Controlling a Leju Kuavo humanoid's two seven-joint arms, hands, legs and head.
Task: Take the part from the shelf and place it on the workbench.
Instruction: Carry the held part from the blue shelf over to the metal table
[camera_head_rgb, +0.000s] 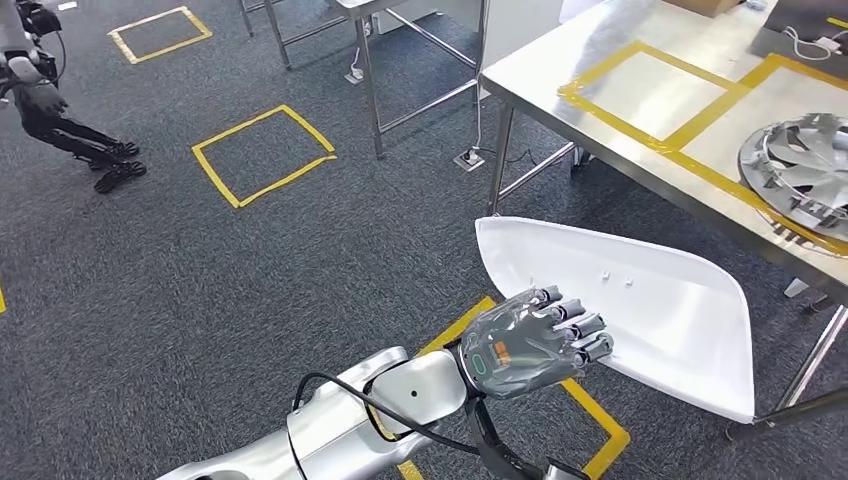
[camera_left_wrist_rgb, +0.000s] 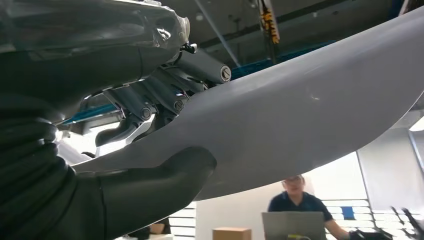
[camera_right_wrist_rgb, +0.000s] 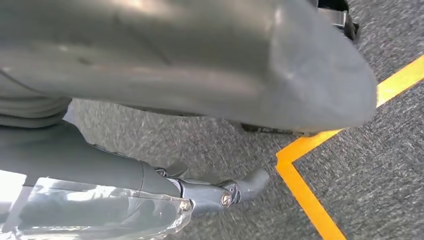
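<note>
- Grey carpet floor (camera_head_rgb: 200, 290) carries yellow tape squares (camera_head_rgb: 263, 153), one at about ten o'clock in the head view.
- Silver left arm (camera_head_rgb: 350, 420) rises from six o'clock; the left hand (camera_head_rgb: 535, 340) grips the white part (camera_head_rgb: 650, 300), fingers (camera_head_rgb: 585, 325) over its upper face, thumb (camera_left_wrist_rgb: 160, 180) pressed beneath.
- White part is a long curved panel, held in the air just beside the tabletop (camera_head_rgb: 640, 95) edge, not resting on it.
- Steel tabletop at one o'clock bears yellow tape boxes and a silver wheel cover (camera_head_rgb: 800, 165).
- Right hand (camera_right_wrist_rgb: 200, 192) sits under the part; it is open, not gripping it.
</note>
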